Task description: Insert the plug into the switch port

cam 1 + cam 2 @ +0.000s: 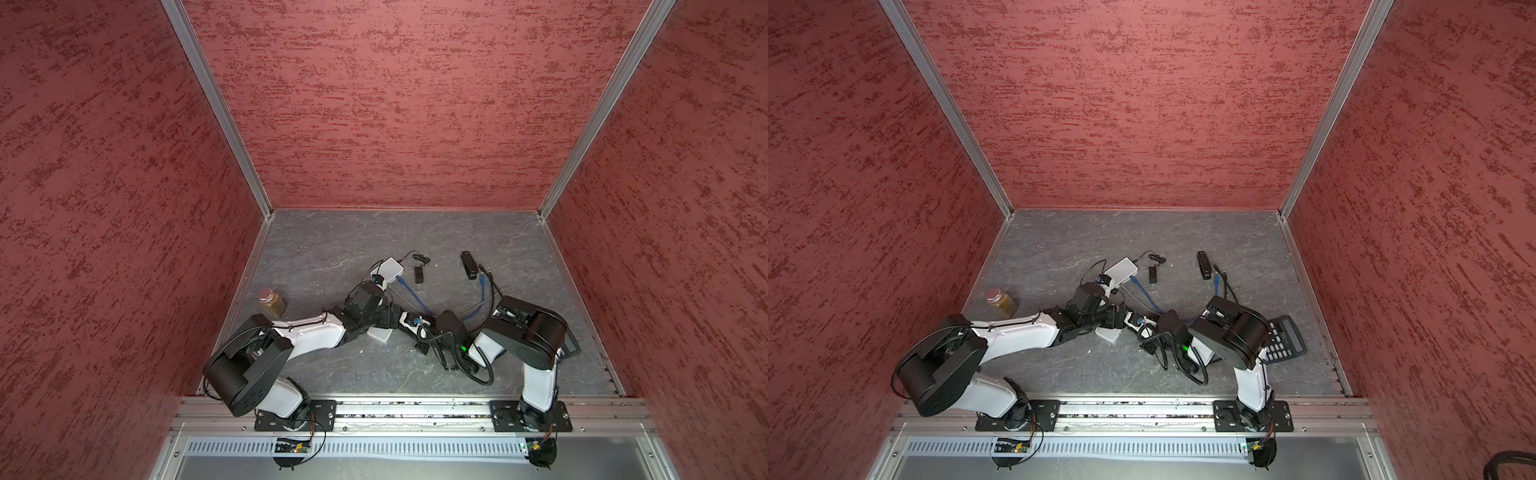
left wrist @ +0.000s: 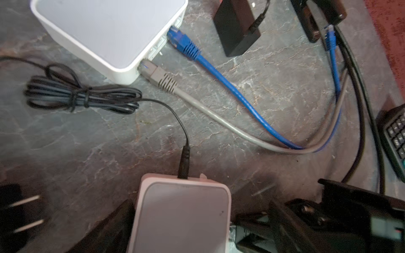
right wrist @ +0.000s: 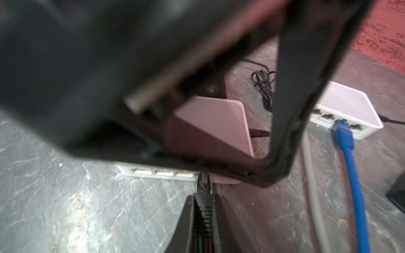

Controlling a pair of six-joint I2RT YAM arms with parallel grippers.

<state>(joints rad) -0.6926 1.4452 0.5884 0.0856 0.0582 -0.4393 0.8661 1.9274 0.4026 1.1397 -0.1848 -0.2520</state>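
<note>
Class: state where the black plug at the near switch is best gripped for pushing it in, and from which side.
Grip the plug on its ribbed boot, fingers pinching its flat sides, coming from the cable end, in line with the ports of the switch. That leaves the nose free to enter and probably limits twisting.

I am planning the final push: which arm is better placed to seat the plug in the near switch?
Right, probably. The right hand is shut on the black plug, whose tip meets the port row of the near switch. The left hand only straddles that switch and holds no plug.
</note>
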